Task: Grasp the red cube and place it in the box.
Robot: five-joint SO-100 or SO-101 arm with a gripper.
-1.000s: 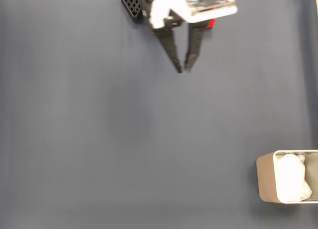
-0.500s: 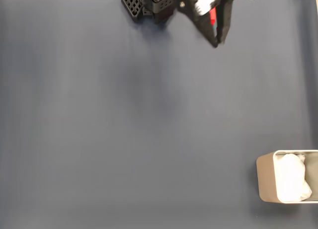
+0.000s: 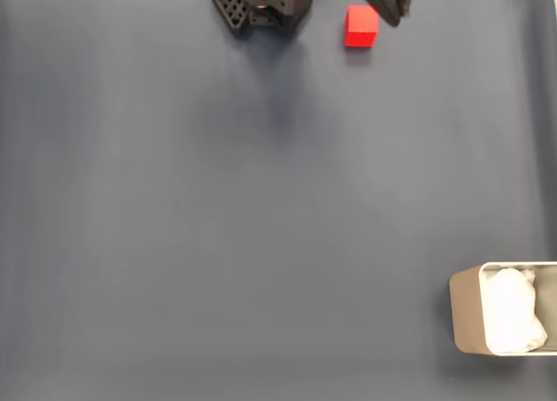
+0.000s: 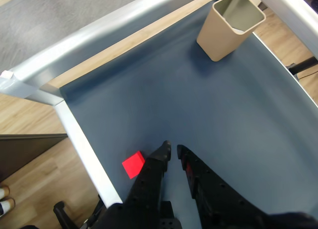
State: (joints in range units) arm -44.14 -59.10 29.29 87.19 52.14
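Observation:
The red cube (image 3: 360, 27) lies on the dark mat near the top edge in the fixed view. My gripper (image 3: 392, 18) reaches in from that edge just right of the cube and apart from it. In the wrist view the cube (image 4: 133, 165) sits left of my black fingers (image 4: 155, 172). The gripper (image 4: 174, 149) is shut to a narrow slit with nothing held. The beige box (image 3: 467, 312) with white lining stands at the bottom right corner of the fixed view. In the wrist view the box (image 4: 218, 38) is far ahead at the top right.
The arm's black base (image 3: 261, 5) sits at the top edge, left of the cube. In the wrist view a silver frame rail (image 4: 89, 35) borders the mat, with wooden floor beyond. The grey-blue mat (image 3: 261, 210) stretches bare between cube and box.
My gripper swung right and back toward the top edge, staying shut. The red cube, earlier hidden behind the fingers, now lies in plain sight. The box has not moved.

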